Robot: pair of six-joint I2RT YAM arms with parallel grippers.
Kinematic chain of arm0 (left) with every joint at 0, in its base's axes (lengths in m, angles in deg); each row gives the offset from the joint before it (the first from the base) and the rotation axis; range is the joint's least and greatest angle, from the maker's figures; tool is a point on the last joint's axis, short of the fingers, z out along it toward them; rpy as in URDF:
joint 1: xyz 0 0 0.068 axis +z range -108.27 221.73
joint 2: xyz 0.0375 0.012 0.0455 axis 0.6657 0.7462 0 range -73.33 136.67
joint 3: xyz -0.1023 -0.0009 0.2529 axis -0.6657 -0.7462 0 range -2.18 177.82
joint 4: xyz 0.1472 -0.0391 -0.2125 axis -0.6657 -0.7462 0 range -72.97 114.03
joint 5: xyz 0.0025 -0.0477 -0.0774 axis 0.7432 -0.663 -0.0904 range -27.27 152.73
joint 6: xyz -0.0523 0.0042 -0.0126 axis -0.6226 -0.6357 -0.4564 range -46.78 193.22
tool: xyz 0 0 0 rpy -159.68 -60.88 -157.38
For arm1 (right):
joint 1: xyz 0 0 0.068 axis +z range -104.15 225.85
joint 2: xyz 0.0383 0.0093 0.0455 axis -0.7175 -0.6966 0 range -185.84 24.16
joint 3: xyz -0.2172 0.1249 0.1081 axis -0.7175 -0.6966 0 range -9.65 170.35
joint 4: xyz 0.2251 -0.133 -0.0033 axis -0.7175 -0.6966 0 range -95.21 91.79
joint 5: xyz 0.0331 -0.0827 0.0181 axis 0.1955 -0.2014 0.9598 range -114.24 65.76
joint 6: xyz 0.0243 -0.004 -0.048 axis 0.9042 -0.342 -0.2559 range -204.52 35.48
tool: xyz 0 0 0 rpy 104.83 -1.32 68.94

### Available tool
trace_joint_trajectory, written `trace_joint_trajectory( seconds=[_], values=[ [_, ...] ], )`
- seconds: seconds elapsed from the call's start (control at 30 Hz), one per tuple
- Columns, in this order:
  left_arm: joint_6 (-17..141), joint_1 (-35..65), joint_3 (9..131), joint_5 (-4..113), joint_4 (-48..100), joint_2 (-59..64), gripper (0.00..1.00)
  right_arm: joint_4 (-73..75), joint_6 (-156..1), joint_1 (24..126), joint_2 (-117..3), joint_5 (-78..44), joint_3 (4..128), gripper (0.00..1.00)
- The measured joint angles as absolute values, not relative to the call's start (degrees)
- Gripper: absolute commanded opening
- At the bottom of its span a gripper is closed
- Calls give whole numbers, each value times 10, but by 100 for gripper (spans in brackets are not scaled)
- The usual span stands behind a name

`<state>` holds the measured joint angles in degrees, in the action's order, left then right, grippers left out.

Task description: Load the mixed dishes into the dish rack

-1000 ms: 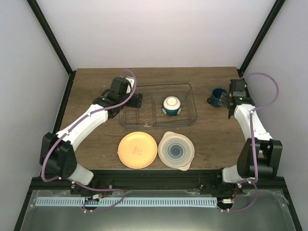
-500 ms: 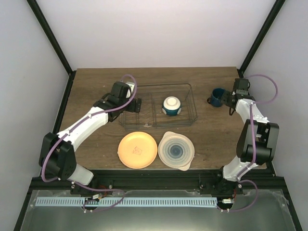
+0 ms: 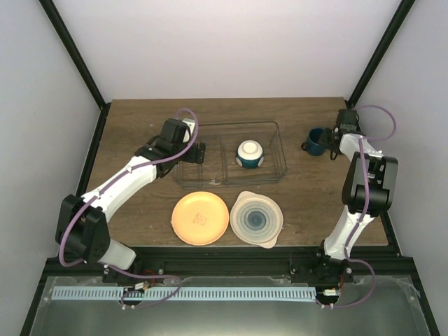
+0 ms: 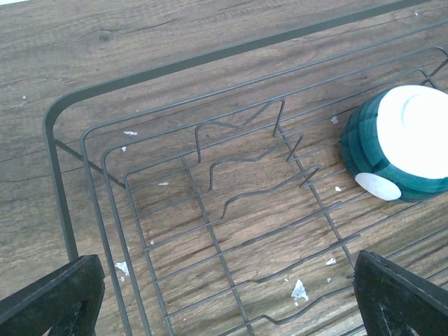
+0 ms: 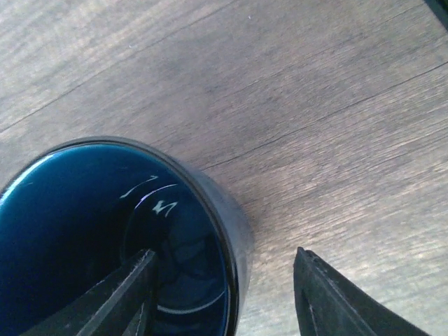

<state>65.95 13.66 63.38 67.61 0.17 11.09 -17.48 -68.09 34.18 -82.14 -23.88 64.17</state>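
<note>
1. desk: dark brown wood-grain top with a few pale flecks.
2. walls: plain pale panels behind and at both sides, evenly lit.
3. corner posts: two slanted black bars.
4. near edge: grey metal tray with a white slotted strip.

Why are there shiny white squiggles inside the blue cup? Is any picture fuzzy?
Right wrist: those are light glints on the glossy inside of the mug, and its near rim looks soft. Left wrist: the white part of the bowl is washed out, but the dish rack wires are sharp. Top view: even light, faint shadows.
</note>
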Motion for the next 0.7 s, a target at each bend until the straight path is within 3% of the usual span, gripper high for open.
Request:
trace_joint_trajectory(
  seconds=[0.33, 0.7],
  values=[
    [658, 137, 634, 670, 3, 122, 99, -175, -683, 340, -854, -234, 669, 2],
    [643, 137, 622, 611, 18, 118, 99, -166, -691, 339, -845, -231, 652, 1]
  ],
)
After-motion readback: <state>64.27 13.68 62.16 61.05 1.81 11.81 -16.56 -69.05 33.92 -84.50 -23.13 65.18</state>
